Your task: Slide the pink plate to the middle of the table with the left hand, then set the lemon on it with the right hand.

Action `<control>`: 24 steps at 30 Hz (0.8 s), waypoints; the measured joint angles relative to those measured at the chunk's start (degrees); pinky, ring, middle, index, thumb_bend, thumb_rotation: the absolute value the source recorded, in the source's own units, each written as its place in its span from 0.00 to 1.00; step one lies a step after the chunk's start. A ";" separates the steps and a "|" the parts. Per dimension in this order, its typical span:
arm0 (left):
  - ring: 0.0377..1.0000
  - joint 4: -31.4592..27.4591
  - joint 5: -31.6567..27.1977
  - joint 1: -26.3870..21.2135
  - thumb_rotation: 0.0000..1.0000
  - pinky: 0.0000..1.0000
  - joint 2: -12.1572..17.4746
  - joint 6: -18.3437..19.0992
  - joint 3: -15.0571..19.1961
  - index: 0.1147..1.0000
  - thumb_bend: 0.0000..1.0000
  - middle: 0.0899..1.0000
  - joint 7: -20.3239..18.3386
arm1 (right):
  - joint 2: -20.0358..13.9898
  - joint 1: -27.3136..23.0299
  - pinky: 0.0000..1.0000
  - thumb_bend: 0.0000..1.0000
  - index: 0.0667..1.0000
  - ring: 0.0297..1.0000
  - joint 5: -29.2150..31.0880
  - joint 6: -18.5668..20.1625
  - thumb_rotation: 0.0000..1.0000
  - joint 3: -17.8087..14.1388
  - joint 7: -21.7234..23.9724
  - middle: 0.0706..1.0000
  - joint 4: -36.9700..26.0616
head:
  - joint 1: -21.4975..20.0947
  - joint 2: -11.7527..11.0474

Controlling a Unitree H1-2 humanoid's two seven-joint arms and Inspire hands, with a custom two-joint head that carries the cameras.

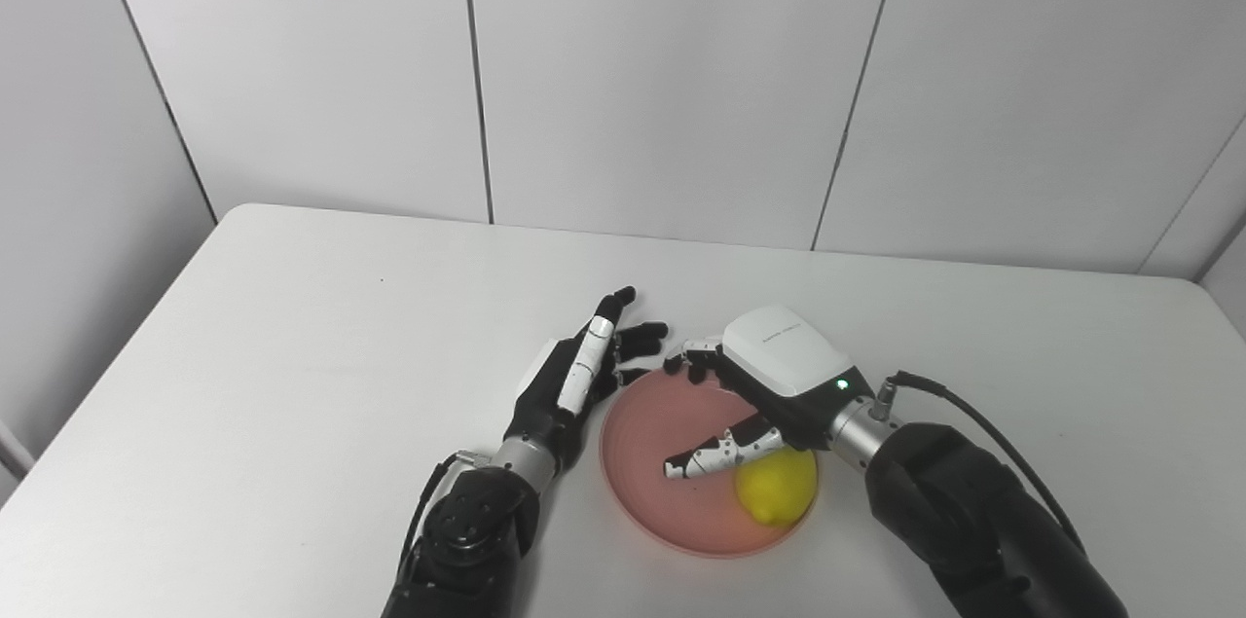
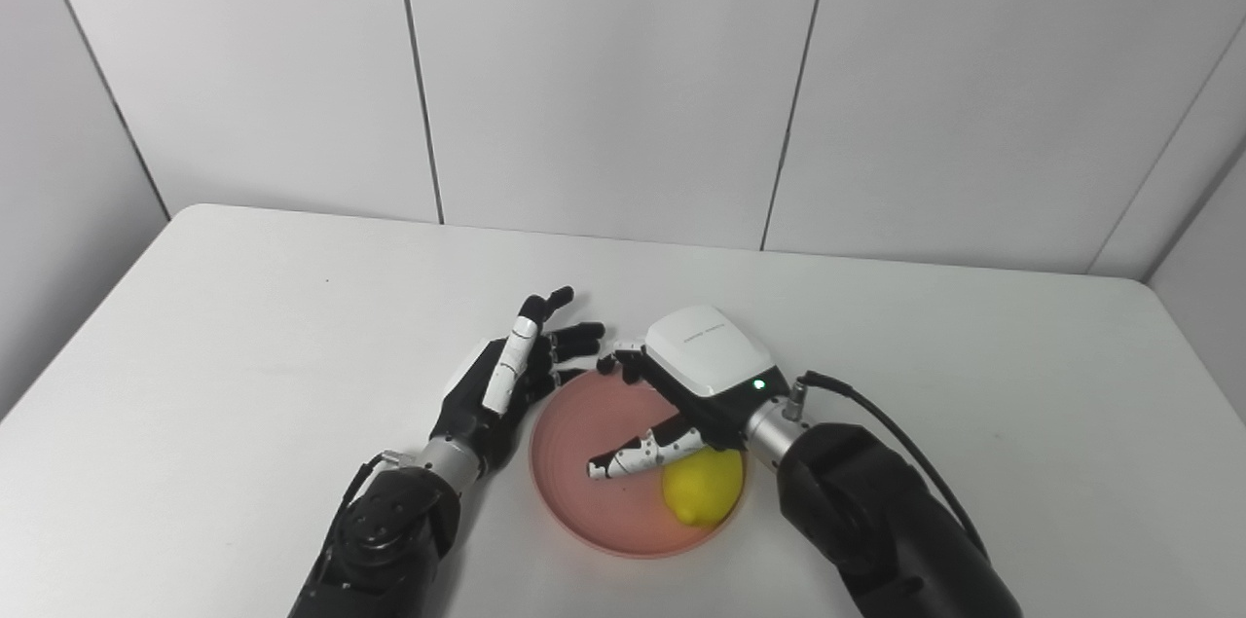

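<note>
White table [image 1: 292, 355] fills the near view, grey wall panels beyond. Nearest, the lemon [image 1: 776, 488] lies at the pink plate's [image 1: 642, 433] four o'clock, released. Above it the right hand [image 1: 769, 384] hovers, fingers spread, holding nothing. At nine o'clock the left hand [image 1: 574, 384] stands spread beside the rim. Placement looks done; next, both hands should withdraw.

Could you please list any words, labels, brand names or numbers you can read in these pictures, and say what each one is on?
Nothing here can be read.
A short line of small dark print sits on the white back cover of the right hand: too small and blurred to read.
The left hand, pink plate, lemon and table show no text.
</note>
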 measured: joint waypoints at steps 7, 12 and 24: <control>0.77 0.09 0.00 0.00 1.00 0.73 0.01 0.00 -0.01 0.93 0.75 0.78 -0.07 | -0.01 0.00 0.43 0.95 0.68 0.54 0.30 -0.02 0.77 -0.87 -0.09 0.62 -0.21 | -0.09 0.00; 0.78 0.21 0.00 -0.02 1.00 0.75 0.09 -0.01 -0.04 0.93 0.75 0.79 -0.39 | -0.03 -0.16 0.45 0.94 0.68 0.55 1.24 -0.02 0.80 -2.34 -0.26 0.62 -0.83 | 0.09 -0.09; 0.76 0.18 0.01 -0.04 1.00 0.78 0.08 -0.01 0.02 0.93 0.76 0.75 -0.26 | 0.78 -1.49 0.47 0.89 0.67 0.58 8.86 -0.20 0.82 -10.10 -4.20 0.65 -2.56 | 0.18 -0.09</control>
